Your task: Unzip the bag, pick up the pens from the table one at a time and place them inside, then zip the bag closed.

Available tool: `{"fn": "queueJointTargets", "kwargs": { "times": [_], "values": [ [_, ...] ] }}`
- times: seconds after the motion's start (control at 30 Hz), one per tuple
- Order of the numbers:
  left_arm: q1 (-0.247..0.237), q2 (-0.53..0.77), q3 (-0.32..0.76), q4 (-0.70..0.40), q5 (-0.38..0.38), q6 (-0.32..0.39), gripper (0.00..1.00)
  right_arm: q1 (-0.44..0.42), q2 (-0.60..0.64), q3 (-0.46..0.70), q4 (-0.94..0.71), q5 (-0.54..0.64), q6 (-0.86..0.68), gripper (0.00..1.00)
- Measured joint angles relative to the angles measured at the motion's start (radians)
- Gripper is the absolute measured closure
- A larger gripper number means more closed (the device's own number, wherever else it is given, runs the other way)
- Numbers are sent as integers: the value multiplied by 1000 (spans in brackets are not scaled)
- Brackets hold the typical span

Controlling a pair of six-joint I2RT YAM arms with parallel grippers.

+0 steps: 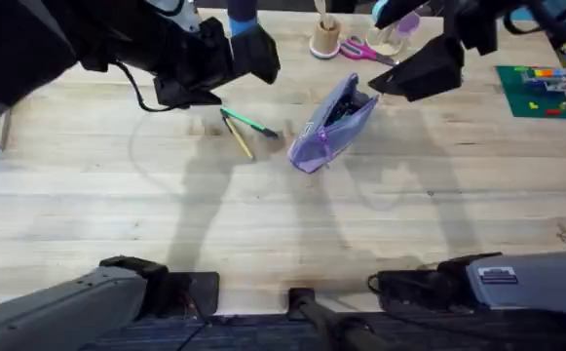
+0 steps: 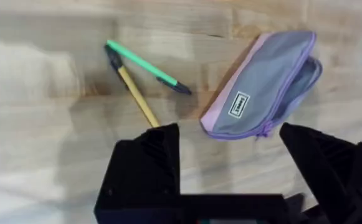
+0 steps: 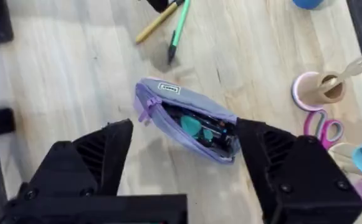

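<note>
The lavender bag [image 1: 333, 125] lies slanted at the middle of the table [image 1: 263, 224] with its zipper open; dark and teal items show inside it in the right wrist view [image 3: 196, 127]. Just left of it lie two pens touching in a V: a green one [image 1: 248, 122] with a dark end and a yellow one [image 1: 238, 139]. My left gripper [image 1: 234, 63] hovers high over the pens, open and holding nothing; its wrist view shows the green pen [image 2: 140, 62], the yellow pen [image 2: 137, 96] and the bag [image 2: 261, 87]. My right gripper [image 1: 424, 68] hangs open and empty above the bag's far right end.
Pink-handled scissors [image 1: 360, 49], a small wooden pot [image 1: 325, 37] and cups [image 1: 390, 34] stand behind the bag at the far edge. A green mat [image 1: 536, 93] with coloured pieces lies at the right. Bare wood stretches in front of the bag.
</note>
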Motion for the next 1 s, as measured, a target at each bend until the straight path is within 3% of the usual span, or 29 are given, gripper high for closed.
{"fn": "queueJointTargets", "kwargs": {
  "times": [0.13, 0.3, 0.63, 1.0],
  "values": [
    [0, 0, 0, 0, -13, -83, 6, 0, 0, 0, 0, -22, 31, 6],
    [0, 0, 0, 0, -22, -122, 8, 0, 0, 0, 0, -34, 46, 7],
    [0, 18, 0, -63, -164, -139, 5, 0, 0, 0, 0, -34, 54, 7],
    [-51, 224, 0, -73, -224, -142, 6, 0, 0, 0, -4, -35, 57, 6]
  ]
}}
